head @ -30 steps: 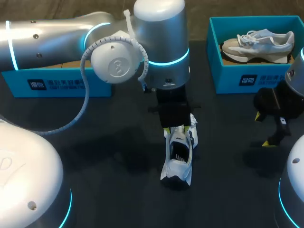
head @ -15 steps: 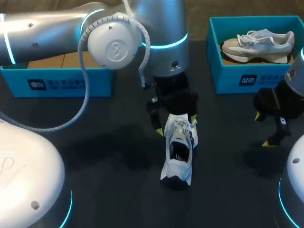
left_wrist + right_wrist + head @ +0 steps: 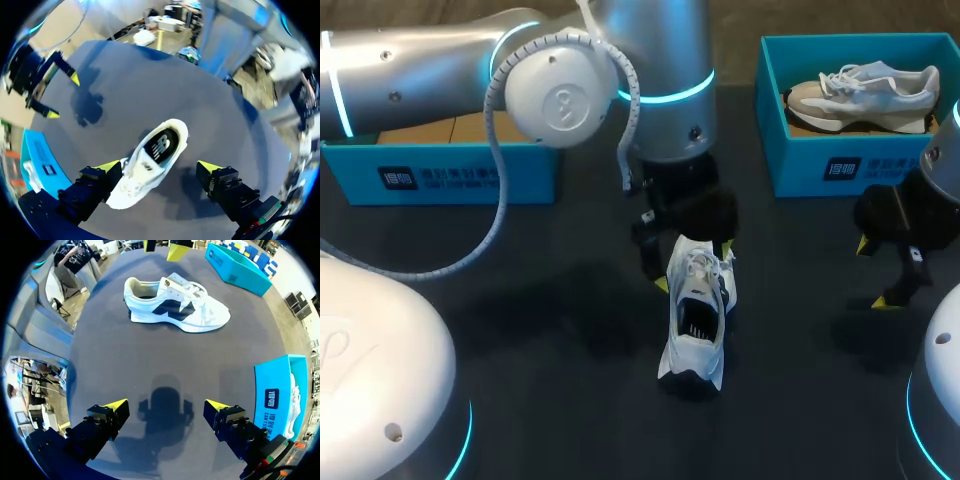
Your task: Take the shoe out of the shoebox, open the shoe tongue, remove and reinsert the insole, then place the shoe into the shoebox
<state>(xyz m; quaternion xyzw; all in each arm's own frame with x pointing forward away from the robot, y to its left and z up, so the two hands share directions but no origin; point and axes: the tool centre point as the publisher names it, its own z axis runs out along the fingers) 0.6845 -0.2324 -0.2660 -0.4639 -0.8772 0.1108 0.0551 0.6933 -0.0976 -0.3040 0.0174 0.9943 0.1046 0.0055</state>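
Observation:
A white shoe (image 3: pixel 695 325) stands on the dark table, heel toward the front edge. My left gripper (image 3: pixel 692 266) hangs over its toe end, open, fingers either side of the laces. In the left wrist view the shoe (image 3: pixel 150 167) lies between the spread fingers of that gripper (image 3: pixel 159 167), its toe close to one finger, and a dark insole (image 3: pixel 161 146) shows in its opening. My right gripper (image 3: pixel 880 272) stands open to the right, apart from the shoe. In its own view the right gripper (image 3: pixel 167 406) holds nothing, and the shoe (image 3: pixel 175 302) lies well ahead of it.
A blue shoebox (image 3: pixel 850 165) at the back right holds a second pale shoe (image 3: pixel 868 90). Another blue box (image 3: pixel 440 178) sits at the back left under my left arm. The right box's wall (image 3: pixel 277 400) is beside my right gripper.
My left gripper has opened, let go of the shoe's front and drawn back a little. The shoe stays on the table. The right arm has not moved.

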